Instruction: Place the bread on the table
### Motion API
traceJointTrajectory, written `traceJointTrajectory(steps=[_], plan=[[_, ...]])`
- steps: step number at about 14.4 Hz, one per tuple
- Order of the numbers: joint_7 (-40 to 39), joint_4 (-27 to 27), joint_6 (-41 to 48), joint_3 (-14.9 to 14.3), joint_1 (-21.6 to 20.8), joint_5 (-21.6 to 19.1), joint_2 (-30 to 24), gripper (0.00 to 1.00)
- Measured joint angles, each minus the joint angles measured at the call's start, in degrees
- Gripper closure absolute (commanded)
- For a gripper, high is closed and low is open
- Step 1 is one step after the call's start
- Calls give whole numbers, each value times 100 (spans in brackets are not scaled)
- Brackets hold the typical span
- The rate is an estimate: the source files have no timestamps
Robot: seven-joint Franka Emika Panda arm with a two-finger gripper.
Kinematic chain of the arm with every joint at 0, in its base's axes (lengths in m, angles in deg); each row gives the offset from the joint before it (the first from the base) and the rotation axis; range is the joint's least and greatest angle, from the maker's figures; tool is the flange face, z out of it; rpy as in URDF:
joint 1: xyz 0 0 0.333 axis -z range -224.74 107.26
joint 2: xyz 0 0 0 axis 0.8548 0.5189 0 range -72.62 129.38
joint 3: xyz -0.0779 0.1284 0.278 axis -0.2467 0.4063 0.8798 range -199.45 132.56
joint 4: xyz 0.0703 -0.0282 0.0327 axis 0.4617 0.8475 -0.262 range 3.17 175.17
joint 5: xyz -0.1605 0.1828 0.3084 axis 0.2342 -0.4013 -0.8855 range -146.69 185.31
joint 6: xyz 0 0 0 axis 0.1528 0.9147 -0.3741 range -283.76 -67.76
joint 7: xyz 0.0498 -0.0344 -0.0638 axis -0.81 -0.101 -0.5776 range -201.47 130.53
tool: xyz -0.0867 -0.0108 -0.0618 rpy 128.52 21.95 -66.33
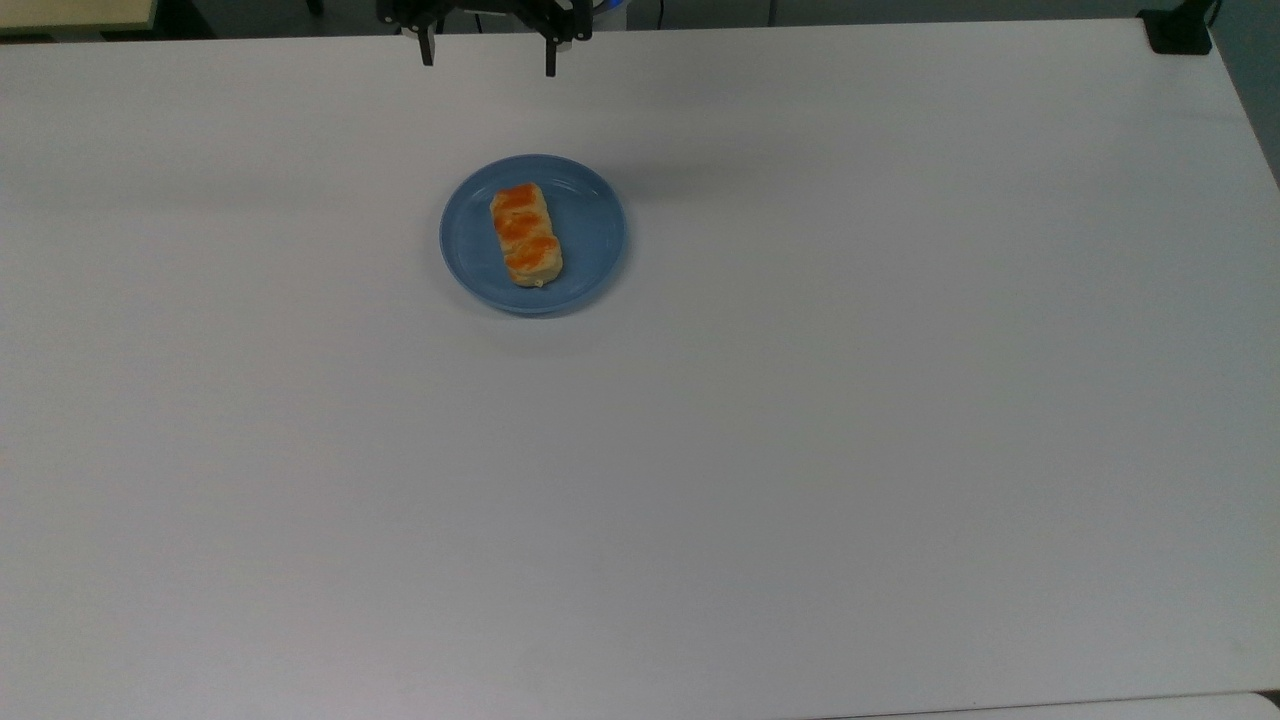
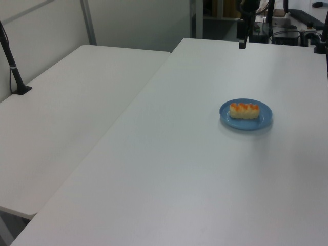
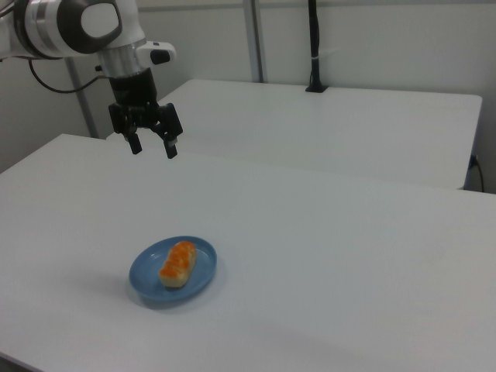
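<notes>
You see the bread [image 1: 526,234] lying on the blue plate [image 1: 590,250] on the white table [image 1: 800,450] — while your gripper [image 3: 153,147] hangs well above and apart from it, fingers [image 3: 170,146] spread wide, holding nothing.

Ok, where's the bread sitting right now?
The bread lies on the blue plate, above and left of centre in the top view, on the table. The gripper, fingers apart, hangs over the top view's upper table edge.
</notes>
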Motion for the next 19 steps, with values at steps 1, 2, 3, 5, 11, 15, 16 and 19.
traceJointTrajectory(steps=[1,2,3,5,11,15,16,19], plan=[[0,0,0,0,0,-4,0,0],[0,0,0,0,-2,-8,0,0],[0,2,0,1,-6,-9,1,0],[-1,6,0,2,-22,-10,7,0],[-202,6,0,12,-52,-26,13,0],[-273,9,0,35,-53,-101,16,0],[-274,12,0,38,-53,-101,18,0],[-288,42,0,39,-53,-102,75,0]])
